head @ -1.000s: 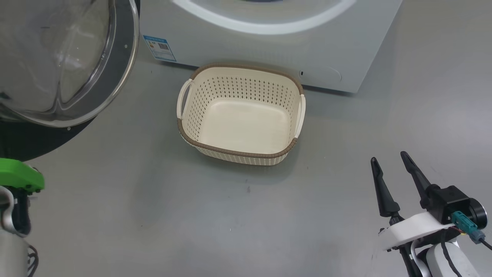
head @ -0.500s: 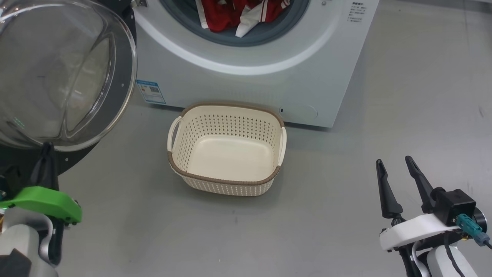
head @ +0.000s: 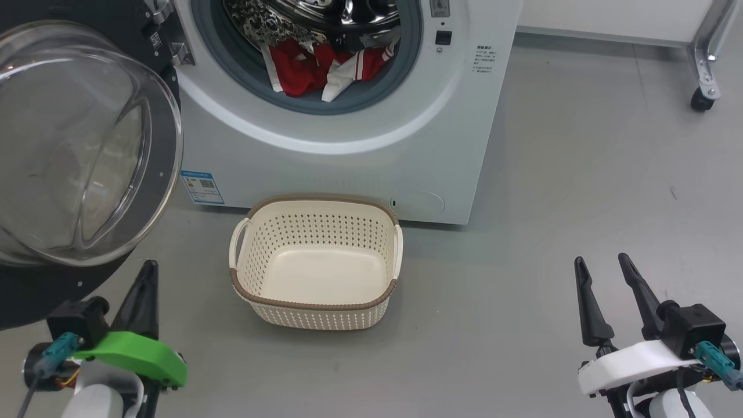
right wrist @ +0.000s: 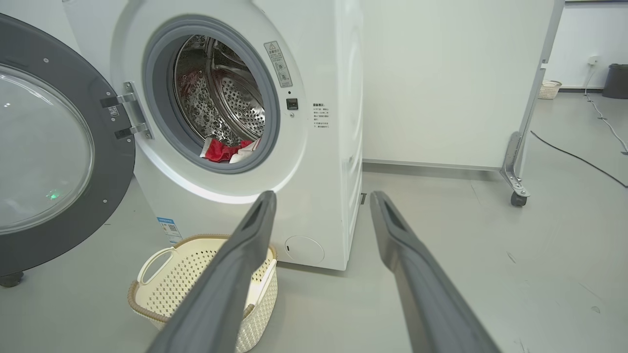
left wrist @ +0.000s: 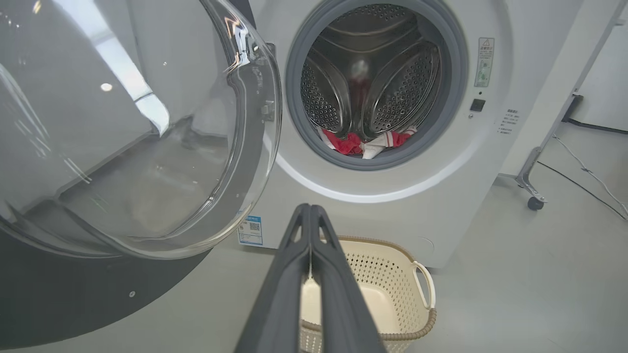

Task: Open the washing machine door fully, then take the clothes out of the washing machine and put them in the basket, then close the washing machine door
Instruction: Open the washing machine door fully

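Camera tipped up: red clothes [head: 296, 72] sit inside the washing machine [head: 348, 168]. Left gripper [head: 150, 266] low, pinched together; right gripper [head: 601, 259] spread.

Bright, even overhead light; the cream perforated plastic basket [head: 319, 316] throws a faint shadow on the grey floor [head: 522, 290]. White glare streaks the round door's bulging clear glass bowl [left wrist: 122, 147], upper left of the left wrist view. Wrist views bow straight edges near their borders.
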{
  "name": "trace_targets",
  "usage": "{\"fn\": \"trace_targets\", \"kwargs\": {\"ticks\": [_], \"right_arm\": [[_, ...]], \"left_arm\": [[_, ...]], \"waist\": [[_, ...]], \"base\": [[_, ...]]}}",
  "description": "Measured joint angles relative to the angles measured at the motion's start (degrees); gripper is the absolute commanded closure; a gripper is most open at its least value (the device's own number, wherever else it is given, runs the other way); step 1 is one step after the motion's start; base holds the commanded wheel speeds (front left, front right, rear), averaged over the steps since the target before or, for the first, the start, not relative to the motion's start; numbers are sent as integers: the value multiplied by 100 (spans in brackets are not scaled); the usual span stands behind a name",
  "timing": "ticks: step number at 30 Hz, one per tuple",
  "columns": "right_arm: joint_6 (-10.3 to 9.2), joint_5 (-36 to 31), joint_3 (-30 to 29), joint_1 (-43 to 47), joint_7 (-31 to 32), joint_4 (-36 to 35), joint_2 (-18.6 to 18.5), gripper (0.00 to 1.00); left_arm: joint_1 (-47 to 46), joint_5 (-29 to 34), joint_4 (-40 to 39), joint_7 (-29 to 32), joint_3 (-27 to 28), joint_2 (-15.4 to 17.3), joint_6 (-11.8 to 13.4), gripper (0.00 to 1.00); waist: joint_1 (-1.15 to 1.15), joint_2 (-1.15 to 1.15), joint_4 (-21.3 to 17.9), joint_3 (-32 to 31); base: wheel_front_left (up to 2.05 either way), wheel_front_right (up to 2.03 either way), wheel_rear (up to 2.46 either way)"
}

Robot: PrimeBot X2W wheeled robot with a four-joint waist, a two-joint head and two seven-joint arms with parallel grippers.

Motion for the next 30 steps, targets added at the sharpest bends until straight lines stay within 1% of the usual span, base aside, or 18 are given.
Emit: {"fn": "trace_targets", "kwargs": {"ticks": [8, 12, 13, 14, 15, 16, 21, 30], "right_arm": [[-1, -2, -9, 125, -24, -62, 7, 0], [-2, -3, -15, 207, -24, -116, 23, 0], [-2, -3, -18, 208, -24, -131, 26, 0], [-3, -3, -23, 210, -25, -140, 29, 0], [-3, -3, -30, 219, -25, -148, 31, 0], [-4, -3, -34, 234, -25, -157, 32, 0], [-40, -24, -34, 297, -25, -171, 43, 0], [-40, -51, -34, 303, -25, -226, 53, 0]], "left_arm": [[415, 14, -392, 0, -102, -203, -4, 100], [644, 171, -601, 0, -178, -301, -5, 100], [687, 172, -645, 0, -186, -325, -5, 85], [726, 177, -678, 0, -188, -343, -5, 54], [753, 192, -702, 0, -192, -353, -5, 7], [779, 216, -734, -1, -198, -356, -5, 0], [923, 258, -855, 0, -209, -364, -5, 0], [1013, 311, -1050, -1, -203, -385, -5, 0]], "waist": [[0, 0, -96, -163], [0, 0, -136, -206], [0, 0, -141, -208], [0, 0, -145, -210], [0, 0, -148, -211], [0, 0, -152, -211], [0, 0, -168, -199], [0, 0, -199, -185]], "base": [[0, 0, 0], [0, 0, 0], [0, 0, 0], [0, 0, 0], [0, 0, 0], [0, 0, 0], [0, 0, 0], [0, 0, 0]]}}
